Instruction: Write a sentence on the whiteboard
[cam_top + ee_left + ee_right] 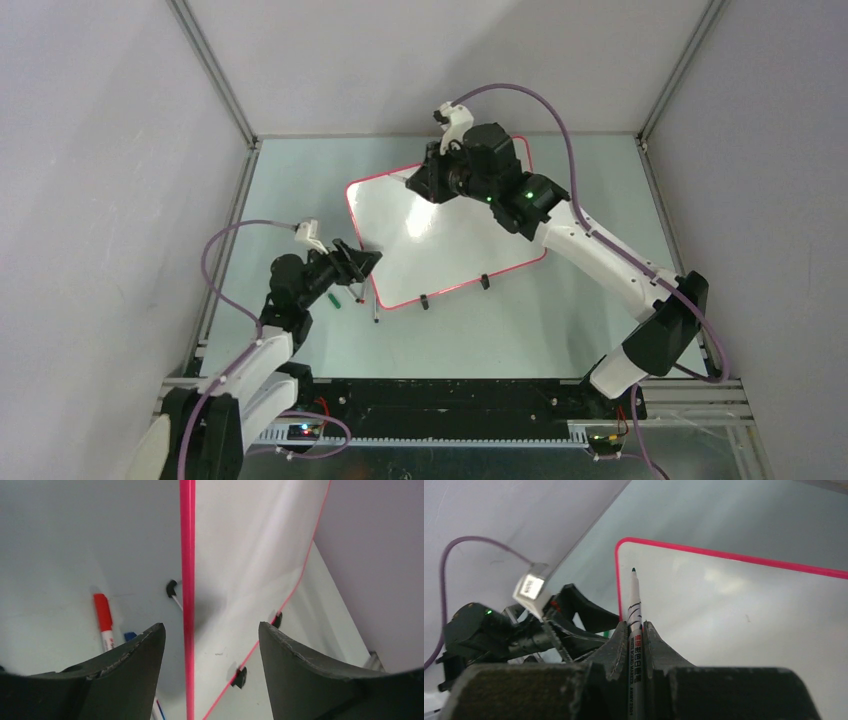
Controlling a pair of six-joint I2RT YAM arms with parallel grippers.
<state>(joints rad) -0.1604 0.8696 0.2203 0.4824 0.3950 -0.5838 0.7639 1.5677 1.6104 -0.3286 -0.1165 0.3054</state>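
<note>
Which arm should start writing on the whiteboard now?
Right. The right claw is shut on the uncapped marker, its tip near the whiteboard corner. The left claw is open astride the board's pink rim, holding no pen.

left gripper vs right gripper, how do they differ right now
The left gripper is open, its jaws either side of the pink rim of the whiteboard; the right gripper is shut on an uncapped marker. The left gripper grips nothing, while the right gripper aims the marker tip toward a board corner. Both are at the whiteboard.
</note>
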